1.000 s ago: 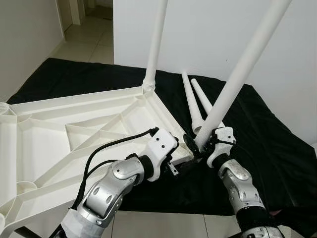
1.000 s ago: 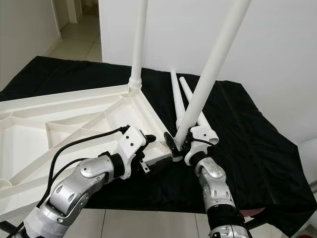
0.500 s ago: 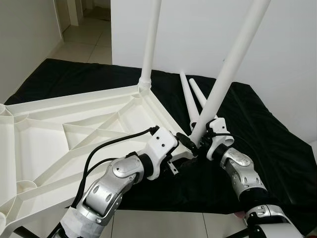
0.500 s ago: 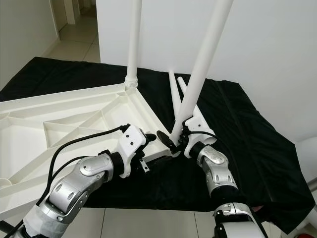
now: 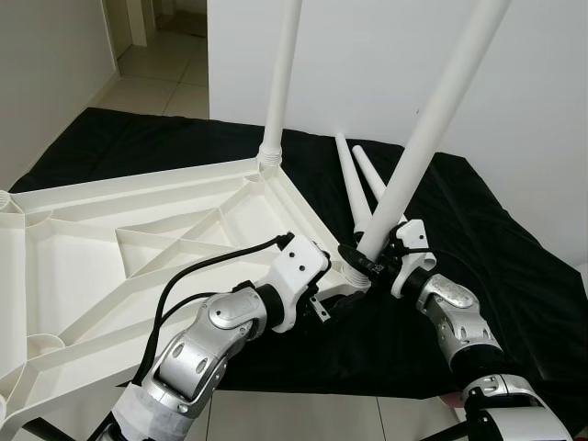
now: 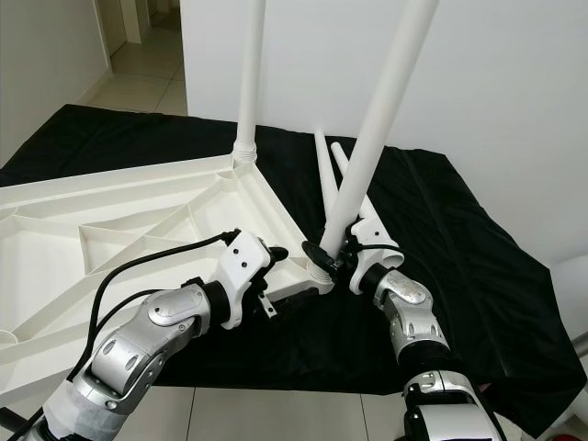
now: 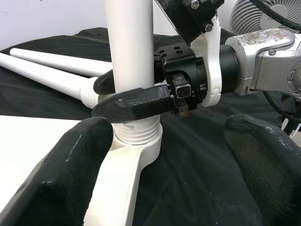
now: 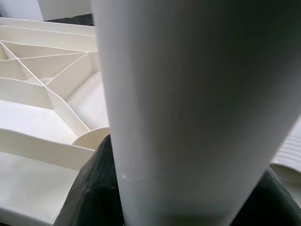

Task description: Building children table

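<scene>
Tabletop (image 5: 138,239), white plastic, lies upside down w/ ribbed underside up, on black cloth (image 5: 514,276) spread over a work table. One leg (image 5: 280,78) already stands upright in far corner socket. Second leg (image 5: 432,129) is at near corner socket (image 7: 136,141): threaded foot sits in the collar, and long axis stands upright, about parallel w/ the seated leg. Judgement: this alignment w/ socket axis is what the next move hinges on; leg is upright and can be turned home. Right gripper (image 6: 329,255) is nearer, clamped on this leg just above the threads. Left gripper (image 7: 155,155) just beside the socket, fingers (image 7: 70,174) spread wide, holding nothing. Two spare legs (image 5: 354,188) lie flat on cloth behind, near right gripper.
</scene>
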